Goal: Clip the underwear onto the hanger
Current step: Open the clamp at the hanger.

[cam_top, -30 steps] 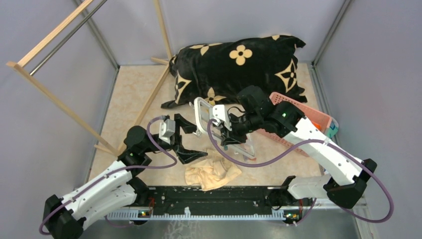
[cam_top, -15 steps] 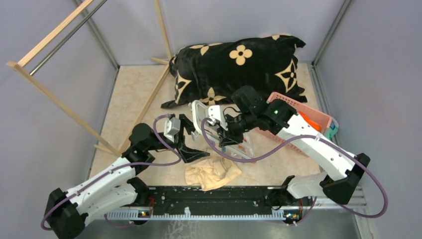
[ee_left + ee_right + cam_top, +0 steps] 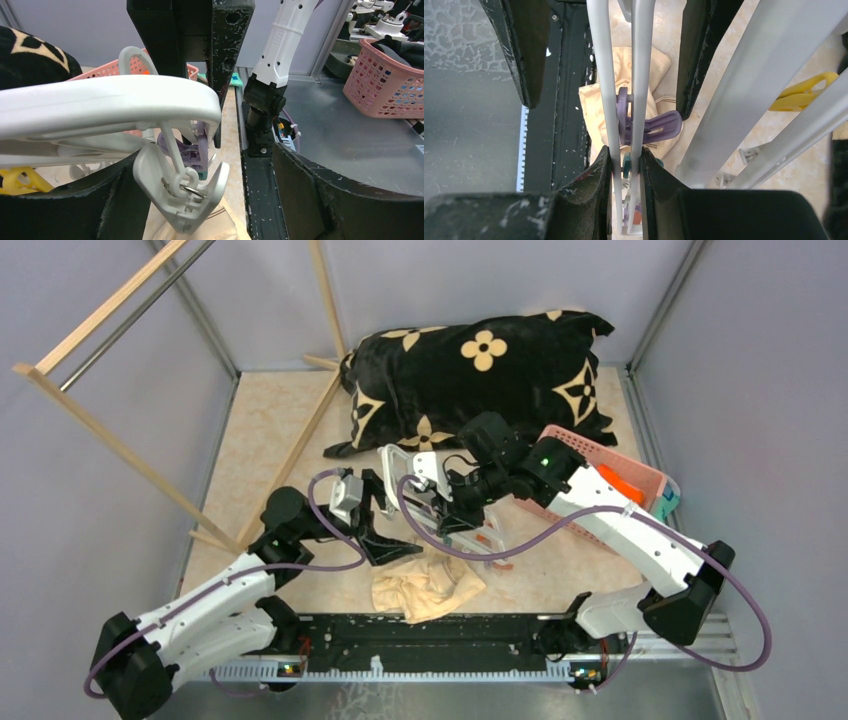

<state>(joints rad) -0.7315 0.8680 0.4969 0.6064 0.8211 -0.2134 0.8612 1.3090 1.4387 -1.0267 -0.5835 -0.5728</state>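
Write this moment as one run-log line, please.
right tool: shut on hanger bars | left tool: open beside hanger | underwear: loose on table, unclipped

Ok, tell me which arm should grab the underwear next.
Right. The right gripper is shut on the hanger, while the left gripper is open and empty, right beside the hanger, ready to take it over.

The underwear (image 3: 428,587) lies just before the hanger (image 3: 100,102), with the basket (image 3: 640,480) off to their right.
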